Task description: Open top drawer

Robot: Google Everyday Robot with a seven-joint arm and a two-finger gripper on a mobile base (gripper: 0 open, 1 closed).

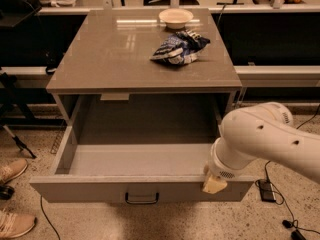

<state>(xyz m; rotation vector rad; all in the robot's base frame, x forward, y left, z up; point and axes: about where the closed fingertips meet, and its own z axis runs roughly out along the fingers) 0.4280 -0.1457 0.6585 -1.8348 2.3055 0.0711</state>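
Observation:
The top drawer point(85, 190) of the grey-taupe cabinet stands pulled far out toward me. Its deep plain grey interior point(140, 159) is bare, and its small black bar handle point(142, 199) shows at the centre of the front panel. My white arm point(265, 139) reaches in from the right. My gripper point(213, 184) is at the drawer front's top edge, right of the handle, with only a cream-coloured tip showing below the arm's round joint. No lower drawers show in this view.
On the cabinet top point(110, 49) lie a crumpled blue-and-white bag point(178, 47) and a shallow bowl point(175, 17) at the back. A person's shoes point(12, 170) are at the left on the floor. Cables and a black adapter point(265, 190) lie at the right.

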